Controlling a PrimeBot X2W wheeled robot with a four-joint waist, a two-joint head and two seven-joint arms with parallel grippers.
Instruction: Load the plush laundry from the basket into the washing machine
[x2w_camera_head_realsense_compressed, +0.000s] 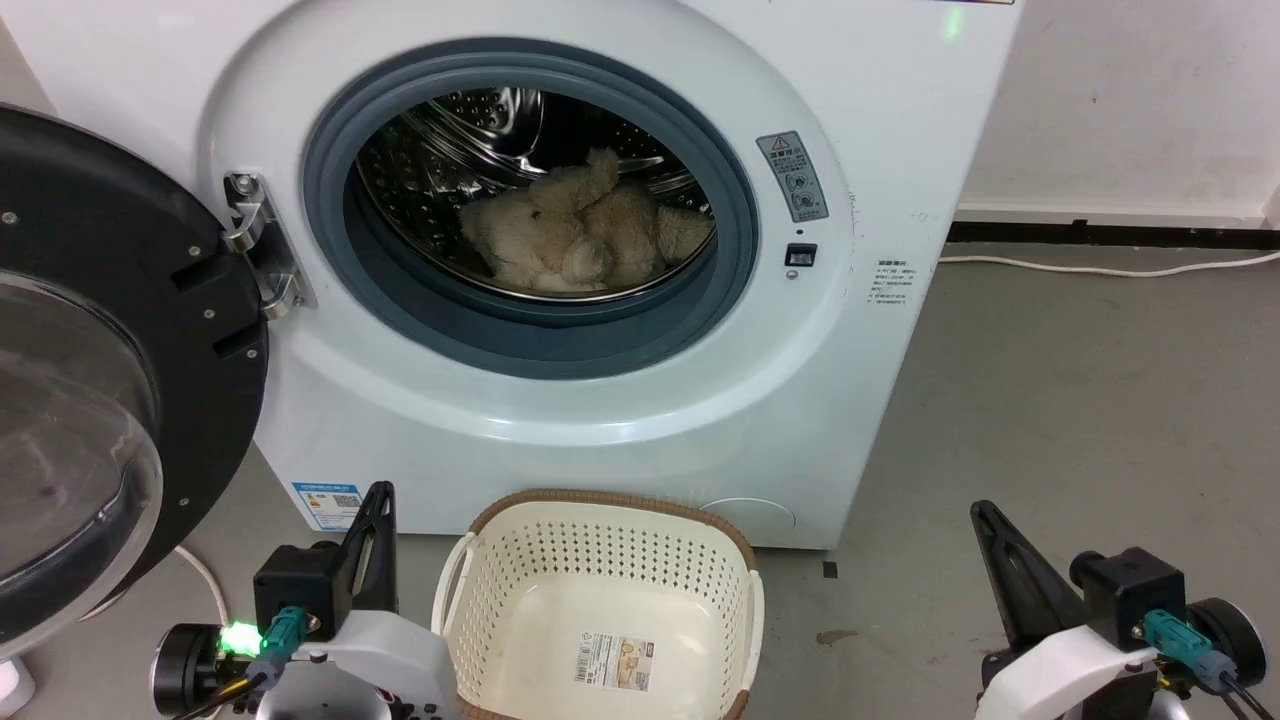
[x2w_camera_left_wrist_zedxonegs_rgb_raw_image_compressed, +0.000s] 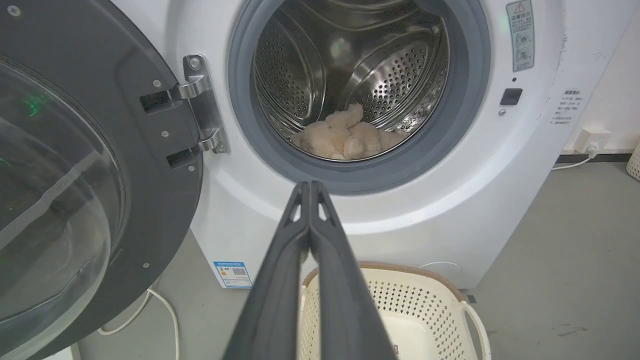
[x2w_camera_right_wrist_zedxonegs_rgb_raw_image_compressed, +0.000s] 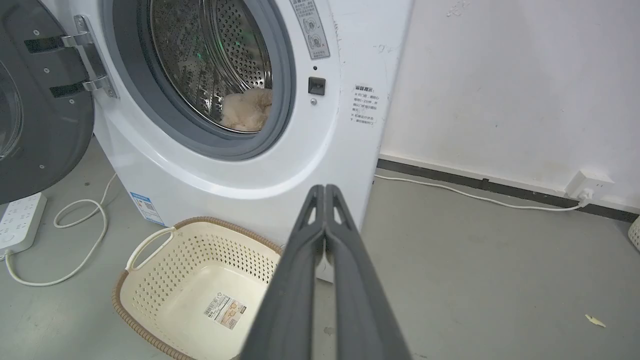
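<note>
Two risks stand out, by my reading, though the loading itself looks done. At the left, the round door (x2w_camera_head_realsense_compressed: 110, 330) of the washing machine (x2w_camera_head_realsense_compressed: 850, 400) hangs wide open, with its lower edge near the left end effector (x2w_camera_head_realsense_compressed: 380, 495). A careless lift or swing of that arm could knock the door or strain its hinge (x2w_camera_head_realsense_compressed: 262, 245). In the middle, the plush laundry (x2w_camera_head_realsense_compressed: 580, 235) lies inside the steel drum (x2w_camera_head_realsense_compressed: 470, 130), heaped on the drum floor just behind the grey gasket (x2w_camera_head_realsense_compressed: 540, 340). If a limb slumps forward over that lip, shutting the door would pinch it. The basket (x2w_camera_head_realsense_compressed: 600, 498) stands on the floor right in front of the machine, holding nothing but the label (x2w_camera_head_realsense_compressed: 613, 662) on its bottom. A forward roll of the robot could shove it against the washer.

As for pose, the left end effector sits low at the basket's left side, fingers pointing up toward the machine. The left wrist view shows its two fingers pressed together to the tips, gripping nothing. The right end effector (x2w_camera_head_realsense_compressed: 985, 512) rests well to the basket's right over bare floor, likewise pointing upward. The right wrist view shows its fingers flat against each other, also empty. Both arms are held low, apart from the washer.
</note>
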